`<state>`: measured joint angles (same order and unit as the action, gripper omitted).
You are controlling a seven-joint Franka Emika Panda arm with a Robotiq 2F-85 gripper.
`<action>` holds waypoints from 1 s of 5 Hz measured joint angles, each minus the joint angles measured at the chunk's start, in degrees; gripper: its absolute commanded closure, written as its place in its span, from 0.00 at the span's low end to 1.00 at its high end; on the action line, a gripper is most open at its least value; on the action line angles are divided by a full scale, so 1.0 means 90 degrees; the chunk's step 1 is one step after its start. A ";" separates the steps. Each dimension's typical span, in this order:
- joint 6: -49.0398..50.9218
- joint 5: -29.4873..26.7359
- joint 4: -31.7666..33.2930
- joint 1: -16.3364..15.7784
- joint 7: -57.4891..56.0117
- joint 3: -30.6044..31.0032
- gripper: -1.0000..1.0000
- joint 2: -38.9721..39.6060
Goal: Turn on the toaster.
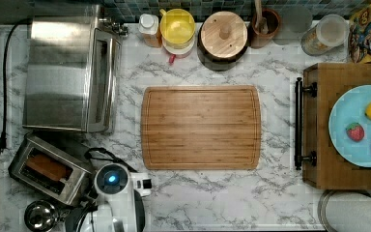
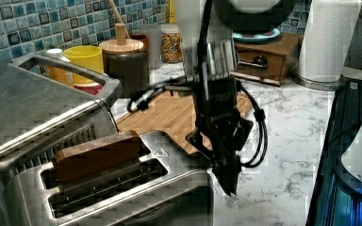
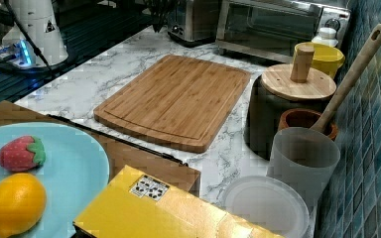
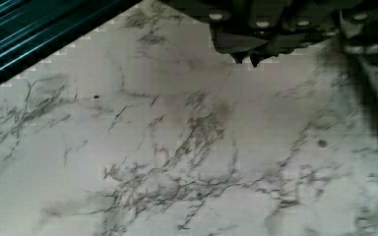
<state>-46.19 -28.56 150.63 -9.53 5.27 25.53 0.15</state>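
A: Where does the toaster [image 1: 49, 170] sit?
B: On the marble counter [image 1: 212, 193], in the top view's lower left, just below the toaster oven [image 1: 67, 72], brown bread [image 2: 99, 155] in its slot.
A: The gripper [image 2: 229, 186]?
B: Just beside the toaster's end, fingers together, gripping nothing

No words or numbers are showing clearly enough to read. A yellow box [image 3: 168, 210] is carrying a white label with a black square code, and its cartoon front [image 1: 368, 34] is showing no legible lettering.
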 measured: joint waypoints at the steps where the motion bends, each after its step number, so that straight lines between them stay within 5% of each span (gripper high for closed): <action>1: -0.0022 -0.0012 0.0137 0.0127 -0.0318 -0.0159 1.00 0.0483; 5: -0.0071 -0.0006 0.0385 0.0009 -0.0318 -0.0228 1.00 0.0342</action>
